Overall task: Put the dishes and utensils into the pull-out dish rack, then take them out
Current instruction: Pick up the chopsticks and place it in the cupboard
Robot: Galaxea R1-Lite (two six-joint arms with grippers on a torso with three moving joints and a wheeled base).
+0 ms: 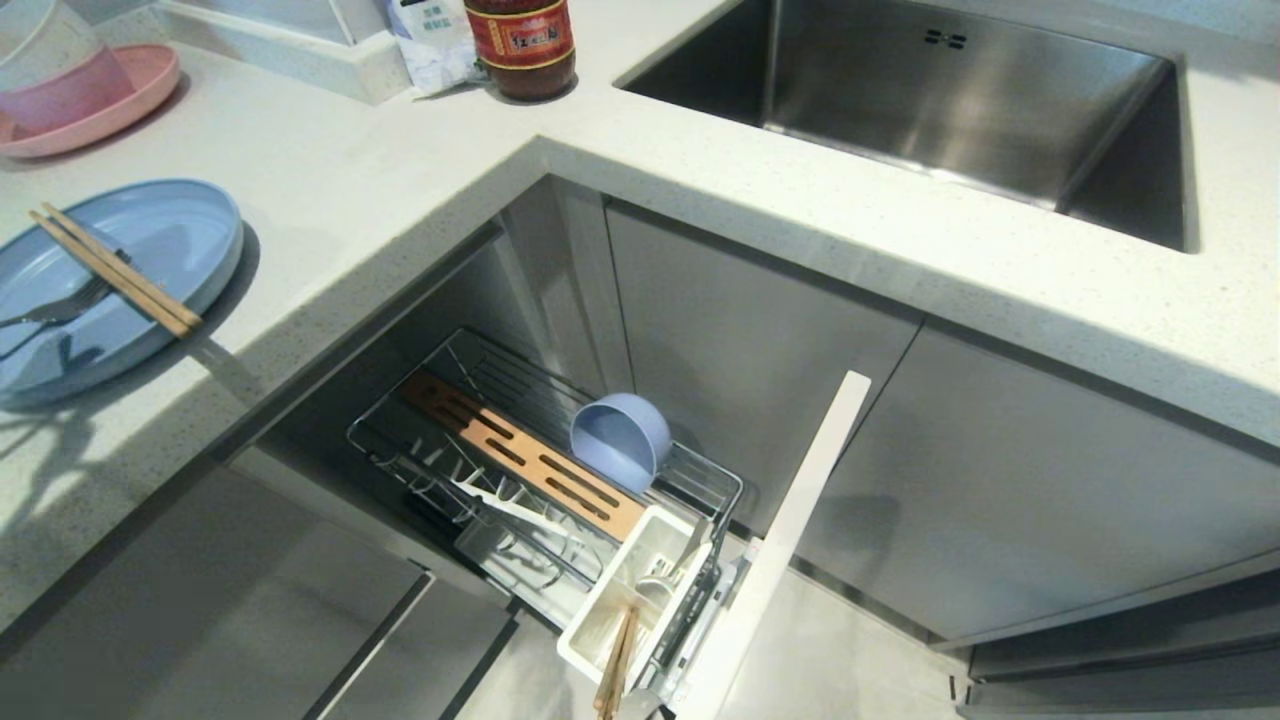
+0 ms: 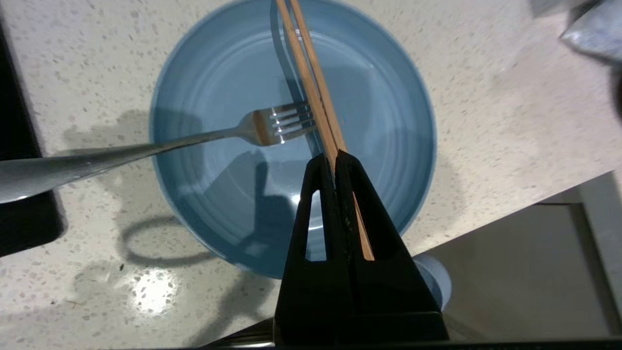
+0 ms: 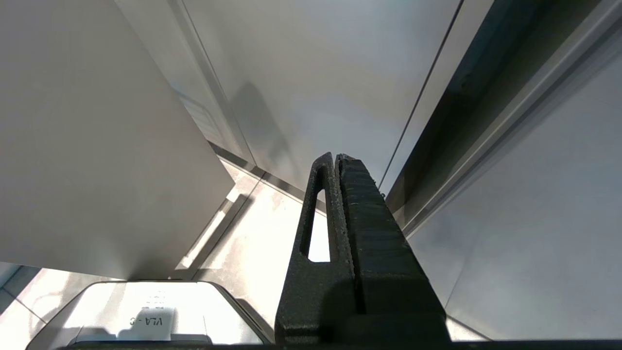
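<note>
The light-blue plate [image 1: 170,240] lies on the counter at the left, with the wooden chopsticks [image 1: 115,270] and the silver fork [image 1: 60,308] resting across it. My left gripper [image 2: 334,154] hovers above the plate [image 2: 218,82], shut and empty. The chopsticks [image 2: 311,82] run beneath its fingertips, beside the fork [image 2: 194,138]. The gripper is outside the head view. The pull-out dish rack [image 1: 690,475] stands open below, with the blue bowl [image 1: 620,440] on its side in it. More wooden sticks [image 1: 615,660] stand in its white box [image 1: 600,600]. My right gripper [image 3: 335,156] hangs shut, low by the cabinet fronts.
A pink plate [image 1: 130,95] under a clear container sits at the back left, with a sauce bottle [image 1: 525,45] and a white bag beside it. The steel sink [image 1: 950,90] lies at the back right. The rack's pale front panel [image 1: 800,500] juts into the floor space.
</note>
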